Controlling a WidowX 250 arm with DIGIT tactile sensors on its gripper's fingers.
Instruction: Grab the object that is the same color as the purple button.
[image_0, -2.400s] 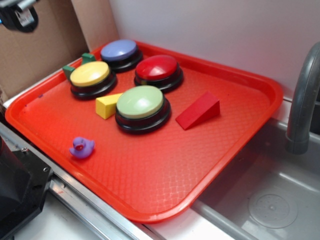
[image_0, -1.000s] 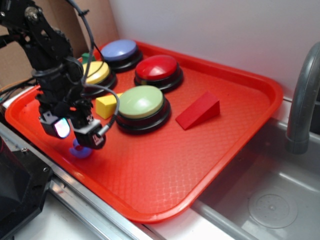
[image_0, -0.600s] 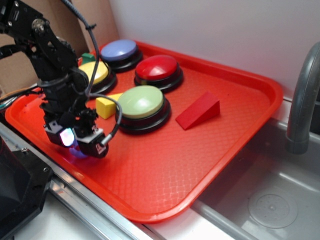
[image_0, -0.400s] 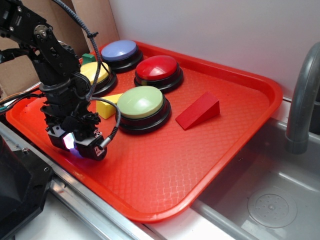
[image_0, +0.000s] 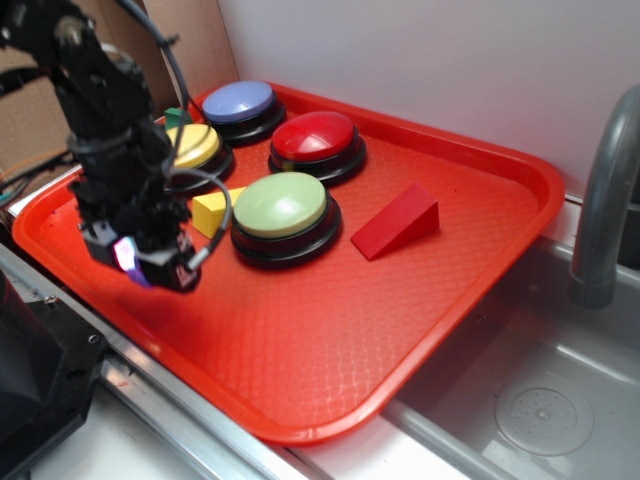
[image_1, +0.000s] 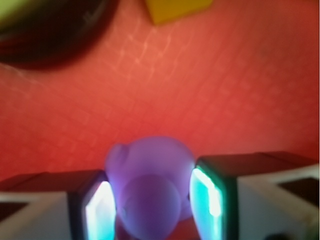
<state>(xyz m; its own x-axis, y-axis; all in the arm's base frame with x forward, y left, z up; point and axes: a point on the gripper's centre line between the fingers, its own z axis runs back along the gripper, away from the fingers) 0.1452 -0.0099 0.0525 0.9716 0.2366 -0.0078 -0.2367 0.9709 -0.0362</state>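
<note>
The small purple rubber duck (image_1: 150, 192) sits clamped between the two glowing fingers (image_1: 98, 212), above the red plastic tray (image_0: 330, 330) near its front-left rim; open tray lies rightward.

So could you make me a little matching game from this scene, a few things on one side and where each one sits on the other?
Things:
1. purple duck
2. purple button
3. red wedge
4. yellow block

Places:
A. at the far corner of the tray, behind the yellow button
B. between the gripper fingers
C. to the right of the green button, lying alone
D. just left of the green button, beside the arm

Pairs: 1-B, 2-A, 3-C, 4-D
</note>
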